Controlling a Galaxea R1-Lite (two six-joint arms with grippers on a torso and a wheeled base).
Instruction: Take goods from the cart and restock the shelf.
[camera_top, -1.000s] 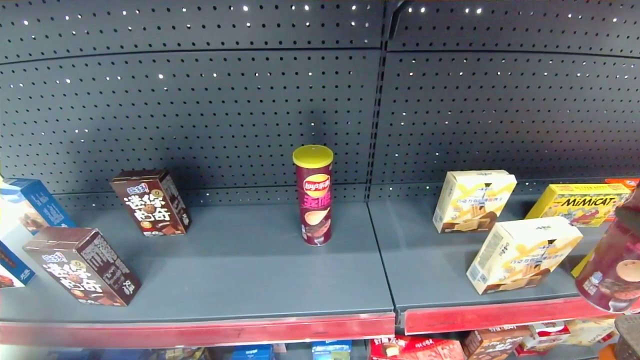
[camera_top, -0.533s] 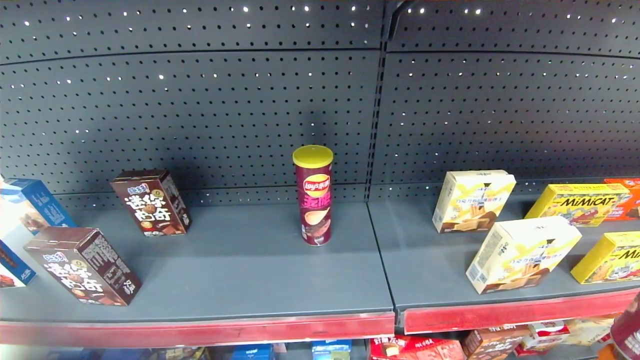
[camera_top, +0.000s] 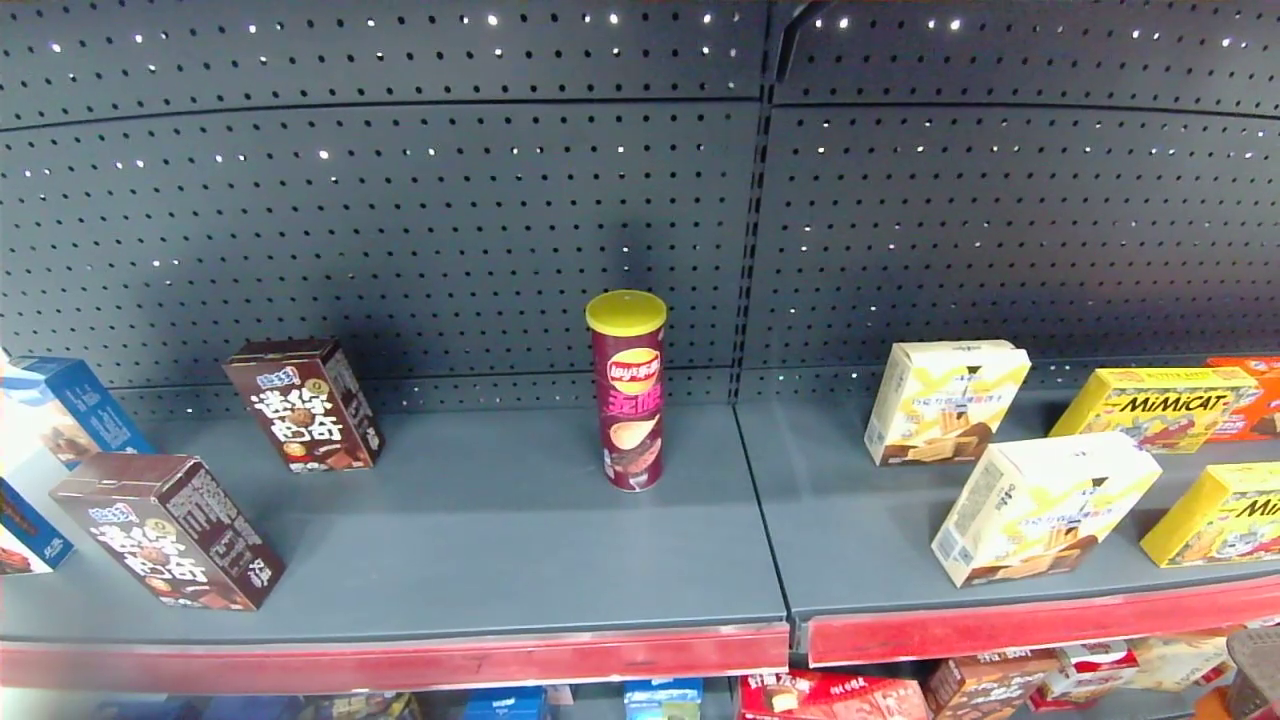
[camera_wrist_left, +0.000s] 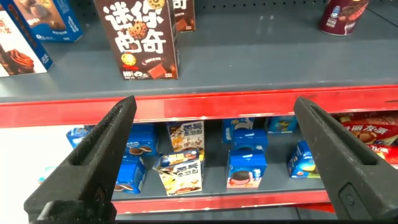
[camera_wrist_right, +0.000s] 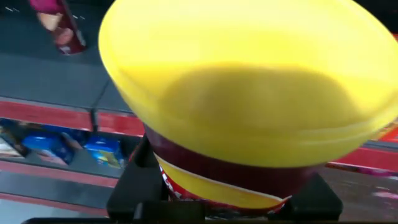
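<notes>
A: How do the left gripper's fingers look?
B: Matte black, grainy, long wedges; one has a small round recess.
A: The right gripper?
B: Black, blocky.

Shelf looks matt metal, can glossy with plastic lid

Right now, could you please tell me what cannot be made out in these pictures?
Right wrist view: held can, body mostly hidden by its own yellow lid.
Head view: blue boxes, cut off by the left edge; lower-shelf goods, hidden behind the red shelf lip.
Left wrist view: standing can, cut by the top edge.
</notes>
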